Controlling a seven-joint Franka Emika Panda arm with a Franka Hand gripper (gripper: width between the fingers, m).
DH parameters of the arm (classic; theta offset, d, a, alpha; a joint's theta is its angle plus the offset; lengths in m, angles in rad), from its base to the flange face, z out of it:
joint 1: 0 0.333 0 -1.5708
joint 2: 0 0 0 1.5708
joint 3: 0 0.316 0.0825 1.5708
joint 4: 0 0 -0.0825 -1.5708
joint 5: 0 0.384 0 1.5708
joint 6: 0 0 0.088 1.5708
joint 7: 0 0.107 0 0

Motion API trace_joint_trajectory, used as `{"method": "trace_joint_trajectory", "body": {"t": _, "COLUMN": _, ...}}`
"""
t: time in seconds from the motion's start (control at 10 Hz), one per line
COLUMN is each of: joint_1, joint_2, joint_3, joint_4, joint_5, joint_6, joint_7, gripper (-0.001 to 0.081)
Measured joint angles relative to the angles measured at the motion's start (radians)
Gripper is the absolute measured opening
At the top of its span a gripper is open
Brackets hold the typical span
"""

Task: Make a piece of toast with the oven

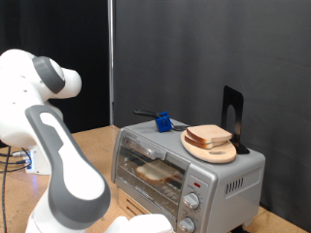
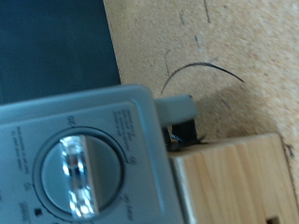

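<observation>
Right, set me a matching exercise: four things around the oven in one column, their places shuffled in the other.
Things:
1. plate
2. blue object
3. knobs
4. black stand

Places:
A. on the oven front panel, at the door's exterior-view right
B. on the oven top, carrying bread
C. on the oven top, at the exterior view's left of the plate
D. upright behind the plate

Pairs: 1-B, 2-C, 3-A, 4-D.

The pincer is not in view.
</observation>
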Motion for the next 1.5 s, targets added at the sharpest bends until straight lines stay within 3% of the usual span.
{"method": "trace_joint_trajectory", "body": {"t": 0.5, "joint_1": -0.094, "joint_2": -0.071, "joint_3": 0.100, "joint_4": -0.156, "joint_5": -0.031, "joint_6": 0.110, "joint_7": -0.007, "gripper": 0.0682}}
{"method": "trace_joint_trajectory", "body": {"t": 1.1, "joint_1": -0.206, "joint_2": -0.075, "joint_3": 0.230, "joint_4": -0.278, "joint_5": -0.140, "joint_6": 0.179, "joint_7": -0.007, "gripper": 0.0682}}
{"method": "trace_joint_trajectory", "body": {"t": 1.4, "joint_1": -0.223, "joint_2": -0.064, "joint_3": 0.262, "joint_4": -0.300, "joint_5": -0.237, "joint_6": 0.184, "joint_7": 0.000, "gripper": 0.0682}}
{"method": "trace_joint_trajectory", "body": {"t": 1.5, "joint_1": -0.223, "joint_2": -0.064, "joint_3": 0.262, "joint_4": -0.298, "joint_5": -0.236, "joint_6": 0.184, "joint_7": 0.079, "gripper": 0.0682}}
